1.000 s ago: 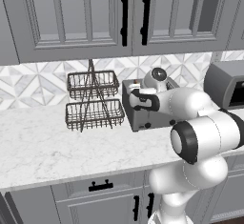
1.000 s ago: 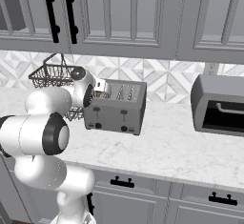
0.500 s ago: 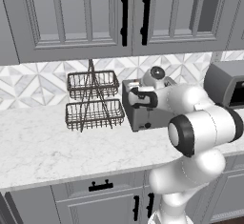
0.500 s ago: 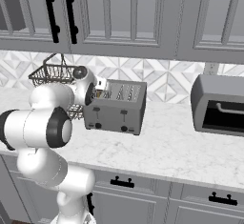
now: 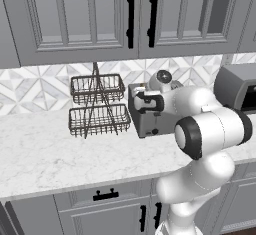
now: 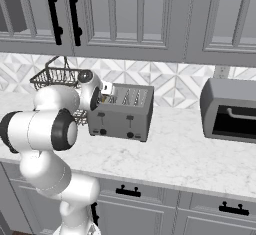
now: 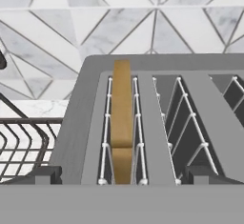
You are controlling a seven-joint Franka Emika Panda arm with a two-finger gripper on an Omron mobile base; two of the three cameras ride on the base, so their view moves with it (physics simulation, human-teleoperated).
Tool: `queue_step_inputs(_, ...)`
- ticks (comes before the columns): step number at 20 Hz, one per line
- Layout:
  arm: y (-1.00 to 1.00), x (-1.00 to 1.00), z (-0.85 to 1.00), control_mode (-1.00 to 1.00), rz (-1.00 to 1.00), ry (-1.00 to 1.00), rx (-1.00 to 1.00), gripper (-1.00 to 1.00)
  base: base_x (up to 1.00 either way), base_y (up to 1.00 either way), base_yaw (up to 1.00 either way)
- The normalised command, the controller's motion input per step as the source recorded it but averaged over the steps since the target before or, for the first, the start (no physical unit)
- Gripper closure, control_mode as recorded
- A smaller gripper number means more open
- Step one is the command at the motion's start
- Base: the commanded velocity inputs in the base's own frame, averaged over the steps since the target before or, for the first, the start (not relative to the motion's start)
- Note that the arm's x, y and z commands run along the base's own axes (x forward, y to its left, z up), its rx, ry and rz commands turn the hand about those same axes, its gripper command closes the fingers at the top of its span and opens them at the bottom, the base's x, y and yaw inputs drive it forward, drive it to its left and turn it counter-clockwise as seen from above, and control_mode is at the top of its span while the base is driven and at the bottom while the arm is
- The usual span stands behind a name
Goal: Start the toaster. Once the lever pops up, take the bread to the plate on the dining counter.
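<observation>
My claw (image 7: 122, 182) hangs spread over the bread (image 7: 122, 118); light, stiff, crumbly, so I'd pinch its flat faces gently.

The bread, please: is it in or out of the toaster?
In. The bread stands on edge inside the leftmost slot of the toaster, between the wire guides, in the hand view.

bread (image 7: 122, 123) upright in toaster (image 6: 121, 115) slot
</observation>
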Motion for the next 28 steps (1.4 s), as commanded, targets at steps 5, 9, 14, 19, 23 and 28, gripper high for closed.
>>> queue_step_inputs(5, 0.0, 0.04, -0.09, -1.0, 0.0, 0.0, 0.0, -1.0, 0.0, 0.0, 0.0)
queue_step_inputs(9, 0.0, 0.14, 0.0, -1.0, 0.0, 0.0, 0.0, -1.0, 0.0, 0.0, 0.0)
queue_step_inputs(14, 0.0, 0.16, 0.0, -1.0, 0.0, 0.0, 0.0, -1.0, 0.0, 0.0, 0.0)
queue_step_inputs(19, 0.0, 0.1, 0.0, -1.0, 0.0, 0.0, 0.0, -1.0, 0.0, 0.0, 0.0)
queue_step_inputs(23, 0.0, 0.09, -0.02, -1.0, 0.0, 0.0, 0.0, -1.0, 0.0, 0.0, 0.0)
queue_step_inputs(28, 0.0, 0.05, -0.04, -1.0, 0.0, 0.0, 0.0, -1.0, 0.0, 0.0, 0.0)
